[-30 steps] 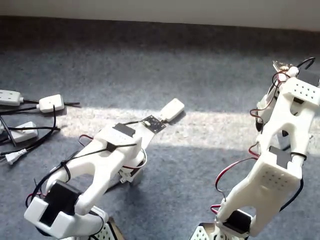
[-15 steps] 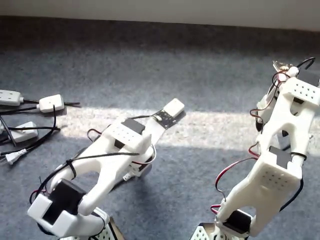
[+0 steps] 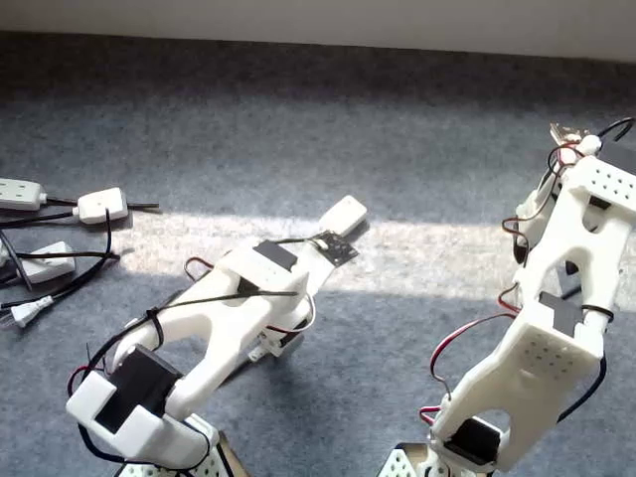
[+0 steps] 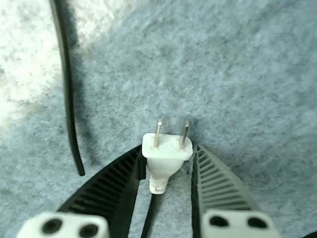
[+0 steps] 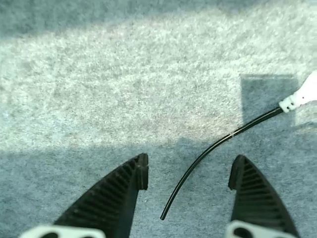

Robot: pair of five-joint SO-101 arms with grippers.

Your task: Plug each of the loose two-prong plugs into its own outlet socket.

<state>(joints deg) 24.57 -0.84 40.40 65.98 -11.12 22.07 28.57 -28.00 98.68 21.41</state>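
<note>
Plug (image 4: 166,151) pinched by its sides in my left pincer (image 4: 168,157), prongs forward — a slight hold, so it could twist or slip when pushed home.

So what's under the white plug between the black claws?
Grey carpet lies under the white plug. Its black cord runs back between the fingers of the left gripper. Whether the plug touches the carpet is hidden by its own body.

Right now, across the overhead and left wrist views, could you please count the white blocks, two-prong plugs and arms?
White blocks: 4
Two-prong plugs: 2
Arms: 2
Total: 8
</note>
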